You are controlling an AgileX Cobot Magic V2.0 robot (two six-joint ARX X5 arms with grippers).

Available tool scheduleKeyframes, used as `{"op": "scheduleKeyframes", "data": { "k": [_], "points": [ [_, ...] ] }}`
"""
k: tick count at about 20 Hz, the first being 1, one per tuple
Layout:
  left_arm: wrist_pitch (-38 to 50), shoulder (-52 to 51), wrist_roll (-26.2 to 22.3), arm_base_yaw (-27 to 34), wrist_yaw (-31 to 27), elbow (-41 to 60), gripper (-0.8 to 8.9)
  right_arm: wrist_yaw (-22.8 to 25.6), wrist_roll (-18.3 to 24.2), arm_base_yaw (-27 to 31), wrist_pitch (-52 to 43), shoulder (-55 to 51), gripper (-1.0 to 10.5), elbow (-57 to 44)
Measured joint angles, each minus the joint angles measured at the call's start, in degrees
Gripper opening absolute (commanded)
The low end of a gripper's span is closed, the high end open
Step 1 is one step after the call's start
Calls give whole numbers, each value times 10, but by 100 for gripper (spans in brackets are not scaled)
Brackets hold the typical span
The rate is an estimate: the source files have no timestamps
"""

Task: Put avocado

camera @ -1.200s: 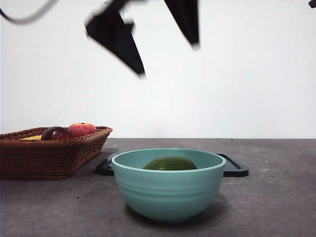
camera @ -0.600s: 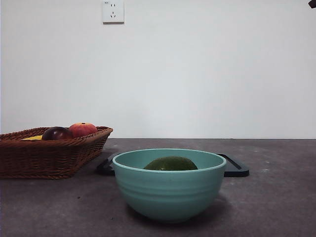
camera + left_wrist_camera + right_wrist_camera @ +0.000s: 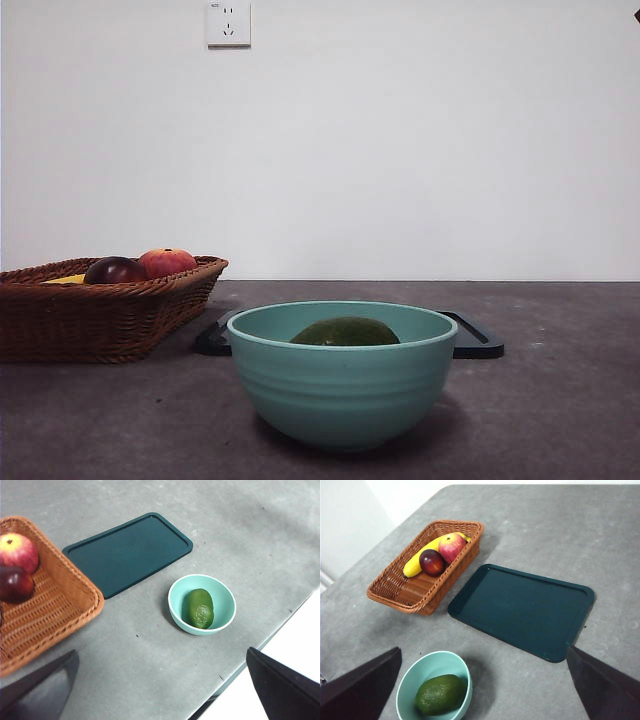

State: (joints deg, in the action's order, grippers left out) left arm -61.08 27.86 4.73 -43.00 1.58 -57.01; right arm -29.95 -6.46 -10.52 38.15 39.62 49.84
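You have the avocado (image 3: 345, 332) lying inside the teal bowl (image 3: 342, 390), its top just showing above the rim from the front. The bowl stands on the grey table (image 3: 560, 400), just in front of the dark tray (image 3: 522, 609), which lies flat and bare. Beside the tray, the wicker basket (image 3: 427, 565) holds a banana (image 3: 422, 557), a red apple (image 3: 451, 546) and a dark maroon fruit (image 3: 432, 562). Your left gripper (image 3: 160, 690) hangs high above the table with its jaws spread wide and nothing between them. Your right gripper (image 3: 485, 690) is likewise raised, wide apart and carrying nothing.
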Motion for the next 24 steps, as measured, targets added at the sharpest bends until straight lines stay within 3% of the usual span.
{"op": "scheduleKeyframes", "data": {
  "k": [5,14,24],
  "points": [
    [-1,-50,8,0,0,15,562,3,-14,-57,-1,58,577,0],
    [5,-52,8,0,0,15,562,116,-61,-230,-42,277,577,1],
    [27,-52,8,0,0,15,562,146,-75,-265,-41,447,477,1]
  ]
}}
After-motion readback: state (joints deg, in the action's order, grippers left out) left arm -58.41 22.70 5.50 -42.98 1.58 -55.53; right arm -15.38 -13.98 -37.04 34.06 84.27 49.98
